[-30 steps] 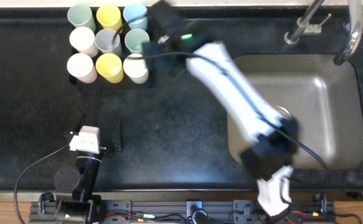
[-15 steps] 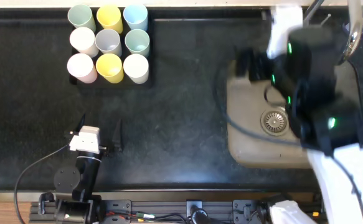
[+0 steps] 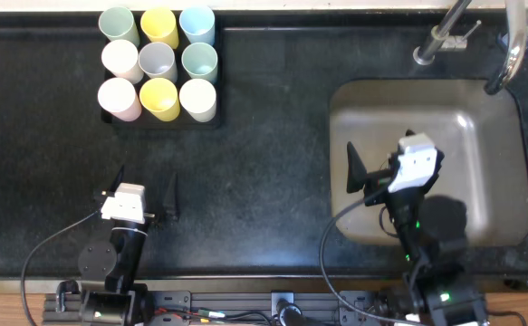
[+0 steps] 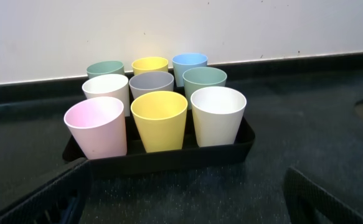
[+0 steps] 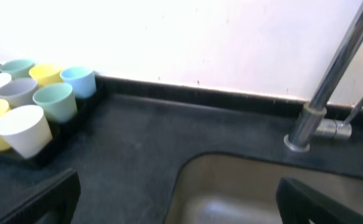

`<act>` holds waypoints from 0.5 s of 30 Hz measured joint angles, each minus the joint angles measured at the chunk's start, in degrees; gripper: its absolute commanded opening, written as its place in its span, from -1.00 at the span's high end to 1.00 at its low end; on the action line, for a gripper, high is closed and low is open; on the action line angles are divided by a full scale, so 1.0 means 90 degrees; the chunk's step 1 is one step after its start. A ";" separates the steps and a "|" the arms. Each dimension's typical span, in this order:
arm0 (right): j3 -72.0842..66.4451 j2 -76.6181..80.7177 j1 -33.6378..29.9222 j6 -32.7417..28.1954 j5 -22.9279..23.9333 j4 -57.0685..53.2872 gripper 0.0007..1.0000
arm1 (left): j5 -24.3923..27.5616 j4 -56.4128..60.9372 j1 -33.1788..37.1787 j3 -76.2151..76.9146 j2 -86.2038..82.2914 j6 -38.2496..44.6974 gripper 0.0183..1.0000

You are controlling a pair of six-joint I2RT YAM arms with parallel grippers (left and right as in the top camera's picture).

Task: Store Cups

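Several pastel cups [image 3: 159, 63] stand upright in a black tray [image 3: 164, 125] at the counter's back left, filling it three by three. The left wrist view shows the same cups [image 4: 159, 118] in the tray [image 4: 169, 158] straight ahead. My left gripper [image 3: 146, 187] [image 4: 187, 202] sits low near the front left, well short of the tray, open and holding nothing. My right gripper [image 3: 383, 161] [image 5: 178, 208] hangs over the left part of the sink [image 3: 481, 118], open and holding nothing, with the cups [image 5: 38, 99] far off to its side.
A steel sink [image 5: 231, 186] is set into the dark counter at the right, with a faucet [image 3: 445, 36] [image 5: 330, 81] behind it. A wide stretch of black counter [image 3: 264, 181] lies between the tray and the sink. A pale wall backs the counter.
My right arm has swung away from the tray, across the sink, and drawn back toward its base; its gripper now hangs over the sink's left side. The left arm and the cups have not moved.
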 measured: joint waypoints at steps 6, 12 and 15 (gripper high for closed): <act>-0.1149 -0.1042 0.0000 -0.0002 -0.0002 0.0600 -1.00 | 0.0002 0.0002 0.0000 0.0000 0.0000 0.0000 -1.00; -0.1989 -0.1987 0.0000 -0.0019 -0.0005 0.0733 -1.00 | 0.0002 0.0002 0.0000 0.0000 0.0000 0.0000 -1.00; -0.2378 -0.2361 0.0000 -0.0022 -0.0005 0.0709 -0.99 | 0.0002 0.0002 0.0000 0.0000 0.0000 0.0000 -1.00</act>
